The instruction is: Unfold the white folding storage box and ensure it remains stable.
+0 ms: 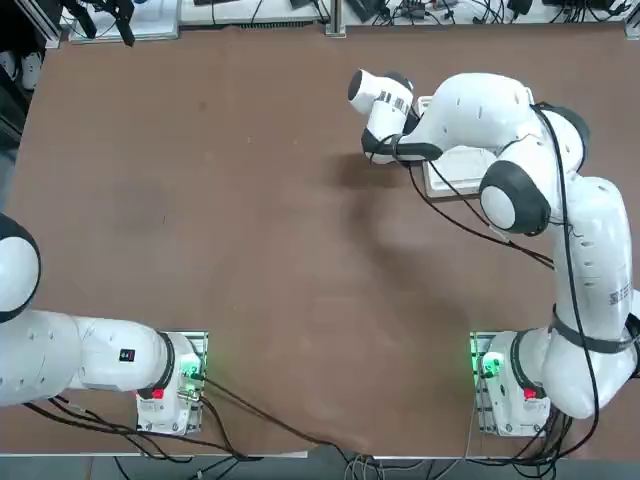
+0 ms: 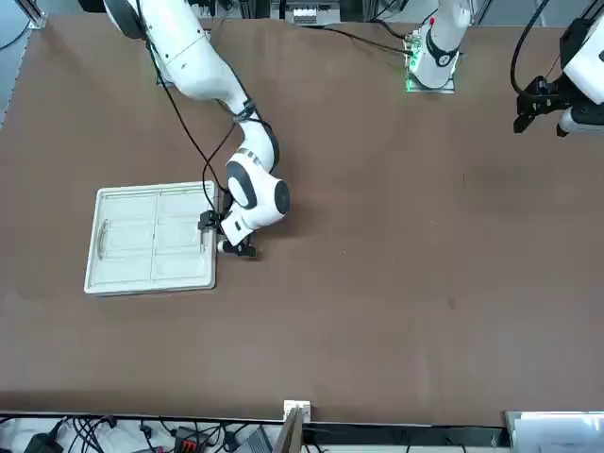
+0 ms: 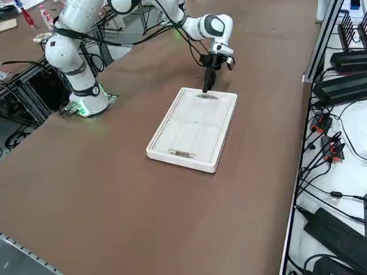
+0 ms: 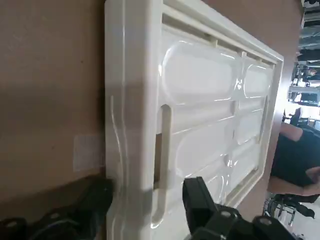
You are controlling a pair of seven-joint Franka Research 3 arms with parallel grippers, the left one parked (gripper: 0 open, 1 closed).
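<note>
Folded flat, the white box lies at the center of the side view; beyond, at upper center, the right gripper holds its fingers spread astride the end rim, apparently to catch and raise a panel.

The right arm has smooth, rounded white shells parted by dark grey bands. Its base is white, with a green glow and a small red patch on it. Just above the base, small grey lettering marks a shell. A thick black cable runs outside the shells, from beside the base towards the wrist. Well apart from the base, at the arm's far end, the right gripper is black, with blocky fingers and small round screws.
</note>
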